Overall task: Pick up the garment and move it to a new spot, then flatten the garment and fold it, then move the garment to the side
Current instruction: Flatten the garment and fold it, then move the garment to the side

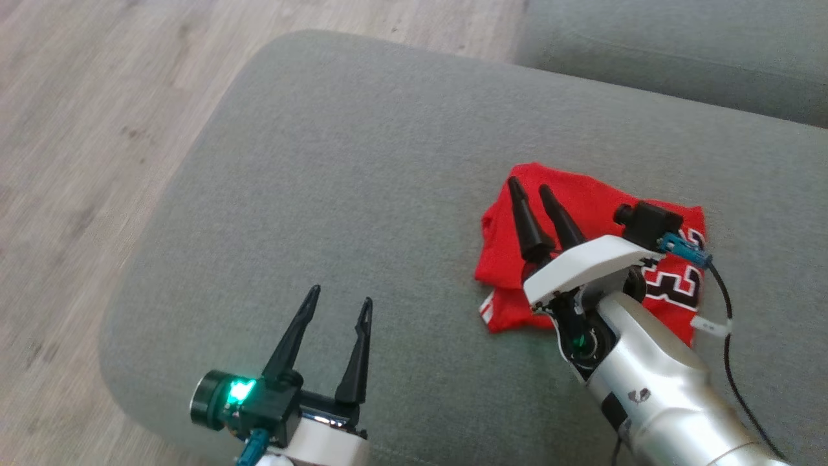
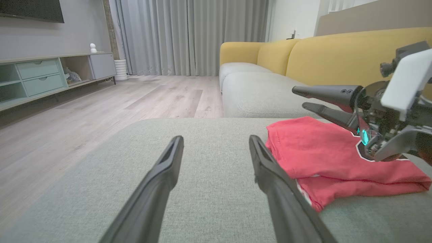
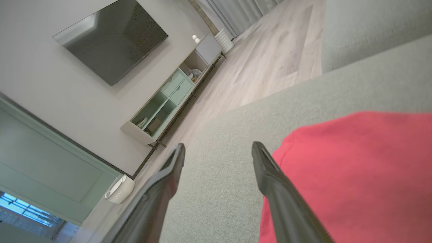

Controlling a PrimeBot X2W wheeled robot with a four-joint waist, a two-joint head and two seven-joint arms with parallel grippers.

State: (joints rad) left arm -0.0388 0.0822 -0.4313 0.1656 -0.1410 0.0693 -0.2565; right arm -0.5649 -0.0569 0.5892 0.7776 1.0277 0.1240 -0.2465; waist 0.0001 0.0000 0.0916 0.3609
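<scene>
The garment (image 1: pixel 585 213) is a red jersey with black and white lettering, folded into a compact bundle on the grey sofa cushion (image 1: pixel 362 194). It also shows in the left wrist view as a folded red stack (image 2: pixel 324 158) and fills the lower right of the right wrist view (image 3: pixel 357 175). My right gripper (image 1: pixel 532 188) hovers over the garment's left part, open, with nothing between its fingers (image 3: pixel 270 175). My left gripper (image 1: pixel 341 304) stands open above bare cushion, well left of the garment, fingers (image 2: pixel 168 168) empty.
The cushion's rounded edge drops to a wooden floor (image 1: pixel 77 129) on the left. A second grey cushion (image 1: pixel 679 52) lies behind. The left wrist view shows a yellow sofa back (image 2: pixel 337 54), grey curtains (image 2: pixel 189 33) and a low cabinet (image 2: pixel 44 74).
</scene>
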